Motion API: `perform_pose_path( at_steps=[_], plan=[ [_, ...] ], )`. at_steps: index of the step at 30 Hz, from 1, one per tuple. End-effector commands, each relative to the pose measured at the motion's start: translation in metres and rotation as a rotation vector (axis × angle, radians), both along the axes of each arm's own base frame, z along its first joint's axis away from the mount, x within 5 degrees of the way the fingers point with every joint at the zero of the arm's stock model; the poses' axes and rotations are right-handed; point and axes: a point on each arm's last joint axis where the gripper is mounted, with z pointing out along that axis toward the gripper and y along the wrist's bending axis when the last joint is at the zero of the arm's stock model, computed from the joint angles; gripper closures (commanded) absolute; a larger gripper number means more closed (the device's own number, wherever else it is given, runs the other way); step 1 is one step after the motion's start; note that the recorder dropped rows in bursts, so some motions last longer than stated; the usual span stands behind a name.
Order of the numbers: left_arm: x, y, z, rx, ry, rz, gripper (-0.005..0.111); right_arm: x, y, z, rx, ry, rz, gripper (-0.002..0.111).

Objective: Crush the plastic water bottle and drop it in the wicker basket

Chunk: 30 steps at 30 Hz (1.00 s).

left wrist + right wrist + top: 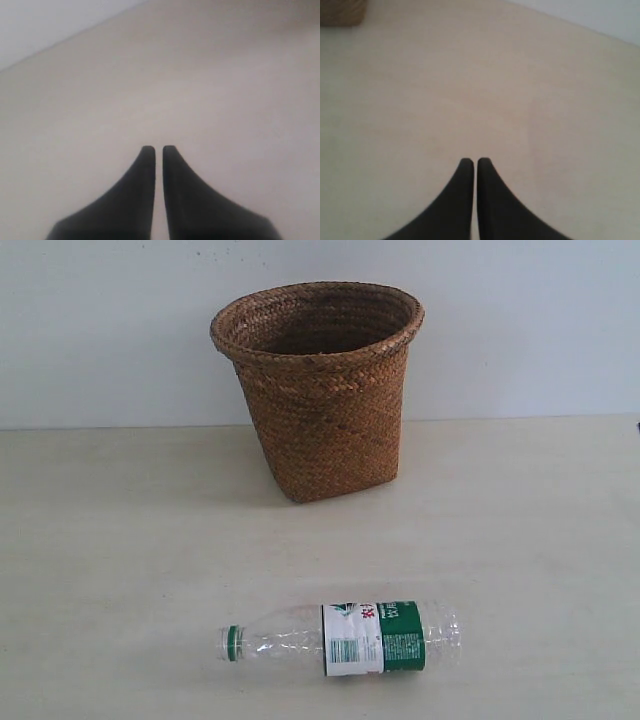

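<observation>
The plastic water bottle [345,638] lies on its side near the table's front, green cap to the left, uncrushed. Behind it the wicker basket [320,390] stands upright at the table's back middle. Neither arm shows in the exterior view. My left gripper [155,149] is shut, holding nothing, over bare table. The right gripper [471,161] is likewise shut and empty above bare table, and a corner of the wicker basket [342,12] shows at the edge of its view. The bottle is out of both wrist views.
The pale wooden table [120,540] runs back to a white wall [100,330] behind the basket.
</observation>
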Motion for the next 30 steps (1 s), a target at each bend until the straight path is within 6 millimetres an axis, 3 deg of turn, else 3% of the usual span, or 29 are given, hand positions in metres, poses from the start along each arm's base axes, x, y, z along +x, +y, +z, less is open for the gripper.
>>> perform_pose_path(
  at_steps=[1, 6, 14, 17, 22, 24, 30],
  plan=[
    [0.01, -0.024, -0.01, 0.063, 0.219, -0.149, 0.102, 0.009, 0.031, -0.013, -0.029, 0.15, 0.24, 0.108],
    [0.019, -0.062, -0.02, -0.072, 0.415, -0.46, 0.102, 0.012, 0.074, -0.03, -0.074, 0.263, 0.467, 0.108],
    [0.017, -0.083, -0.028, -0.112, 0.435, -0.817, 0.101, 0.015, 0.12, -0.044, -0.08, 0.479, 0.717, 0.108],
    [0.015, -0.089, -0.031, -0.099, 0.445, -0.891, 0.087, 0.021, 0.129, -0.052, -0.078, 0.545, 0.758, 0.108],
    [0.01, -0.114, -0.04, -0.024, 0.44, -1.04, 0.041, 0.029, 0.133, -0.062, -0.072, 0.57, 0.777, 0.108],
    [0.008, -0.125, -0.044, 0.011, 0.424, -1.093, 0.036, 0.03, 0.133, -0.065, -0.075, 0.574, 0.78, 0.108],
    [0.007, -0.146, -0.059, 0.099, 0.398, -1.221, 0.035, 0.032, 0.135, -0.064, -0.056, 0.547, 0.772, 0.108]
  ],
)
